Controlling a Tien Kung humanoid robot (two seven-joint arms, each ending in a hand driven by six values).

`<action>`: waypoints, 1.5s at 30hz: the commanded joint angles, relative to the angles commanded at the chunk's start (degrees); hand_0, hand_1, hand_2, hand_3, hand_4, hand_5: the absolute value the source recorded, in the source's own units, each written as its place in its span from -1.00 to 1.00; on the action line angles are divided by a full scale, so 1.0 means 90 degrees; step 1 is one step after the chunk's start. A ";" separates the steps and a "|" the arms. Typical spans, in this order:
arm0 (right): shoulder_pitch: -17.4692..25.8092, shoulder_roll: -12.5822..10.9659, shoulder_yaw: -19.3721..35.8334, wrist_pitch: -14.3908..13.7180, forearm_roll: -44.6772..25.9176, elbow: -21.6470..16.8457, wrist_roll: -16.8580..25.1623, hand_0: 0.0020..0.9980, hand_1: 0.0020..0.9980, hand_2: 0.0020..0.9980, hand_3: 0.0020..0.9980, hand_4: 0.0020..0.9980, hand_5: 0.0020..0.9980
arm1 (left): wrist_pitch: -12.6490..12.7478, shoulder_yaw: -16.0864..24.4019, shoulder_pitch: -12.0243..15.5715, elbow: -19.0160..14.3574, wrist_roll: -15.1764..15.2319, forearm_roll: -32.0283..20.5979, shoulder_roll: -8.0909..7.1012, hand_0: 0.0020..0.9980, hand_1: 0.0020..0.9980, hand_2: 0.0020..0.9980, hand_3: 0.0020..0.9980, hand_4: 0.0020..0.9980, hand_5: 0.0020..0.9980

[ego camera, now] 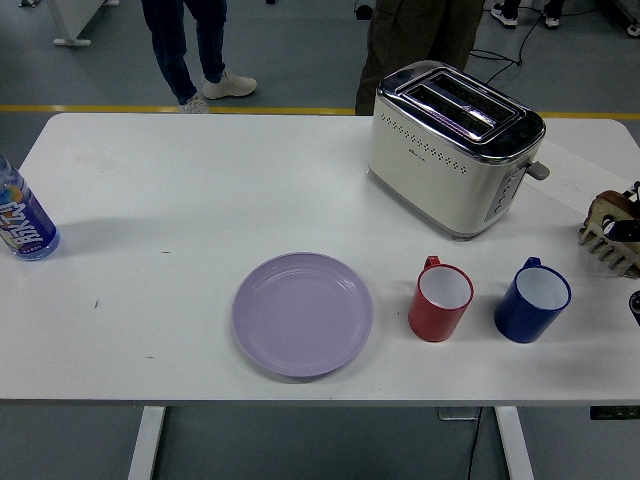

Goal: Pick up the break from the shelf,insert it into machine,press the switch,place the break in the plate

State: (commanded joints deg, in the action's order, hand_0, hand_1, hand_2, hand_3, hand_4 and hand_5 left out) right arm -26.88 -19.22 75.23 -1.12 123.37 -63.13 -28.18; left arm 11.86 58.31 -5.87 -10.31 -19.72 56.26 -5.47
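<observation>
A cream and chrome toaster [455, 150] stands at the back right of the table, its two slots open on top and its lever on the right end. A lilac plate [303, 314] lies near the front middle with nothing on it. A wooden rack [608, 238] sits at the right edge, cut off by the frame; a slice of bread with a brown crust stands in it. Dark parts of my right hand [628, 230] show at the picture's right edge against the rack, mostly out of frame. My left arm is not visible.
A red cup [440, 298] and a blue cup [531, 299] stand side by side in front of the toaster. A blue-labelled bottle [22, 222] is at the left edge. Two people's legs [190, 45] show beyond the table's far side.
</observation>
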 joint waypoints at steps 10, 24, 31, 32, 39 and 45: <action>-0.0029 -0.0040 -0.0029 -0.0079 0.0004 -0.0015 0.0040 -0.50 -0.36 -0.03 0.05 0.23 -0.75 | -0.0004 -0.0012 -0.0013 0.0000 -0.0001 -0.0010 -0.0002 0.26 -0.01 -0.02 0.09 -0.33 0.62; -0.0059 -0.0078 -0.0049 -0.0111 0.0026 -0.0037 0.0071 -0.56 -0.44 -0.07 -0.01 0.19 -0.77 | -0.0002 -0.0001 -0.0019 0.0000 0.0003 -0.0010 0.0000 0.26 -0.01 -0.02 0.09 -0.33 0.62; -0.0072 -0.0126 -0.0037 -0.0125 0.0053 -0.0095 0.0079 -0.58 -0.45 -0.07 -0.02 0.17 -0.79 | -0.0007 0.0003 -0.0017 0.0000 -0.0003 0.0002 -0.0001 0.26 -0.01 -0.02 0.09 -0.33 0.62; -0.0072 -0.0130 -0.0036 -0.0126 0.0055 -0.0099 0.0079 -0.58 -0.45 -0.07 -0.02 0.17 -0.79 | -0.0007 0.0005 -0.0017 0.0000 -0.0004 0.0004 -0.0001 0.26 -0.01 -0.02 0.09 -0.33 0.62; -0.0068 -0.0177 -0.0031 -0.0121 0.0071 -0.0167 0.0077 -0.58 -0.45 -0.07 -0.02 0.16 -0.81 | -0.0007 0.0023 -0.0002 0.0000 -0.0013 0.0026 -0.0001 0.26 -0.01 -0.02 0.09 -0.33 0.62; -0.0061 -0.0214 -0.0047 -0.0112 0.0062 -0.0239 0.0076 -0.59 -0.45 -0.07 -0.02 0.15 -0.82 | -0.0011 0.0040 0.0018 0.0000 -0.0019 0.0053 -0.0001 0.26 -0.01 -0.02 0.09 -0.33 0.62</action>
State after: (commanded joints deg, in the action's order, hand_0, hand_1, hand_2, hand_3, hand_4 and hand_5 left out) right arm -27.43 -21.15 74.81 -2.12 123.93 -65.28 -27.50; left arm 11.76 58.67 -5.71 -10.31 -19.90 56.73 -5.48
